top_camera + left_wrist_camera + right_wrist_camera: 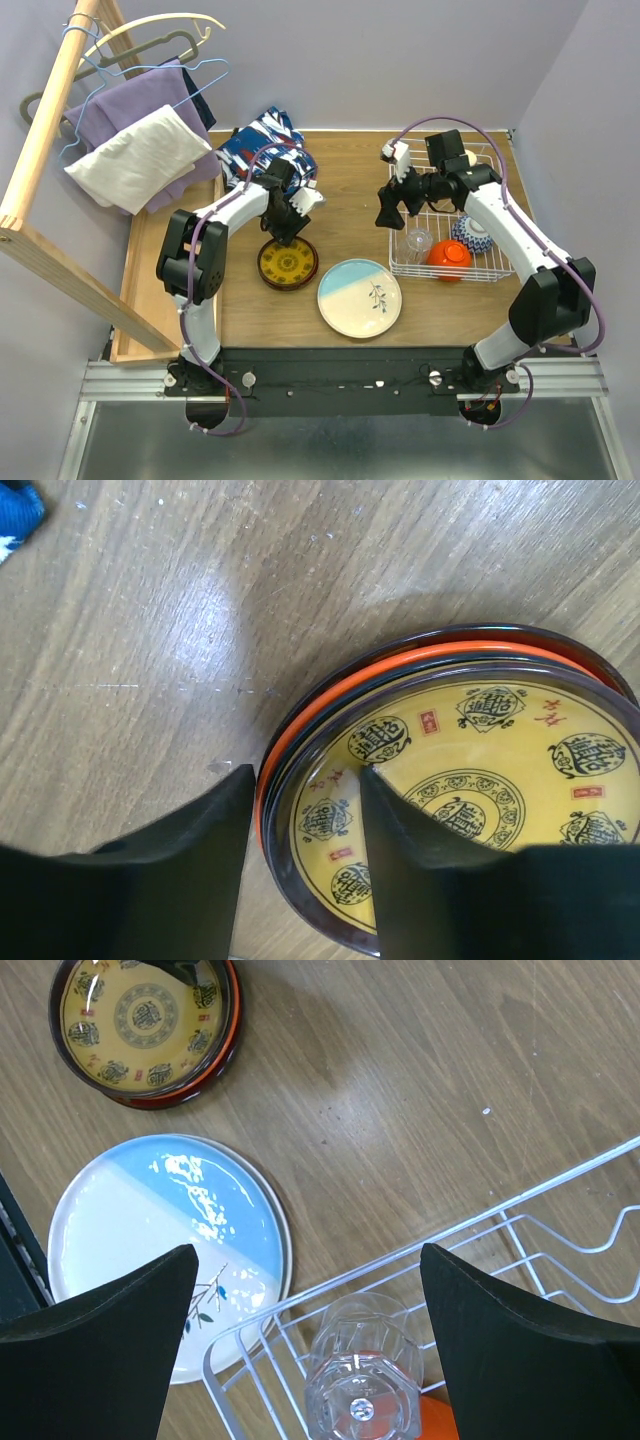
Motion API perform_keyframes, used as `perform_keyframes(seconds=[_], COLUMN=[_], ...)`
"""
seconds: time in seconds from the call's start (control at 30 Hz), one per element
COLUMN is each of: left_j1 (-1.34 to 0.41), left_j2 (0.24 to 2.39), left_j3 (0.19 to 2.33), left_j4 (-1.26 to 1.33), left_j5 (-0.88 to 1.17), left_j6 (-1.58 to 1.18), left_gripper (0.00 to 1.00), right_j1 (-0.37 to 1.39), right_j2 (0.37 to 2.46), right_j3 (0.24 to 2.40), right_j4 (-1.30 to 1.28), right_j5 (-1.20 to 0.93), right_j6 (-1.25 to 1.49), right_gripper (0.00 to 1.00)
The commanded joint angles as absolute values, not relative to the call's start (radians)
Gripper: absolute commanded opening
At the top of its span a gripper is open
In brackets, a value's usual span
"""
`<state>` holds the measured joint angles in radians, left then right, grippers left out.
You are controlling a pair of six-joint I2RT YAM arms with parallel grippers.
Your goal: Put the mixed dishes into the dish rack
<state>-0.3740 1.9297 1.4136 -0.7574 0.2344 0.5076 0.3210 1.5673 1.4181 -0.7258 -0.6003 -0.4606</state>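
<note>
Black fingers (190, 870) of the left gripper (305, 780) stood apart astride the dark patterned plate (470, 780) left of the dish rack (500, 270), which held a glass (418, 241) and two bowls (450, 255) beside the wide-open right gripper (308, 1260); that plate and the pale plate (360, 298) awaited loading.

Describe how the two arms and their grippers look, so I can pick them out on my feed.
Both the left arm and right arm have white tubular links joined by bulky black joints, with a lavender cable running along each. The left gripper and right gripper are black, with a white block beside each. Their fingers are flat, matte black wedges without markings.
</note>
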Motion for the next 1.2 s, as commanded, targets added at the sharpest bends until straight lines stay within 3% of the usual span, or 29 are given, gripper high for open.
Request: perform_keyframes(seconds=[0.0,0.03,0.17,0.67,0.9,1.17], left_j1=[-0.364,-0.364,-0.364,-0.364,-0.364,-0.364], left_j2=[1.962,1.951,1.925,1.746,1.568,1.500], left_j3=[1.417,1.425,1.451,1.486,1.356,1.356], left_j4=[-0.779,-0.778,-0.759,-0.864,-0.746,-0.733], left_j5=[0.227,0.224,0.187,0.281,0.357,0.457], left_j6=[0.535,0.537,0.541,0.591,0.630,0.572], left_gripper=[0.45,0.41,0.00,0.00,0.00,0.00], right_j1=[0.327,0.327,0.327,0.325,0.327,0.402], right_j2=[1.592,1.595,1.614,1.672,1.824,2.067], right_j3=[1.454,1.457,1.480,1.529,1.607,1.865], right_j4=[-0.707,-0.706,-0.703,-0.701,-0.793,-0.828], right_j5=[-0.589,-0.586,-0.578,-0.586,-0.938,-1.043], right_j6=[-0.465,-0.465,-0.465,-0.445,-0.473,-0.505], right_gripper=[1.00,0.99,1.00,1.00,1.00,1.00])
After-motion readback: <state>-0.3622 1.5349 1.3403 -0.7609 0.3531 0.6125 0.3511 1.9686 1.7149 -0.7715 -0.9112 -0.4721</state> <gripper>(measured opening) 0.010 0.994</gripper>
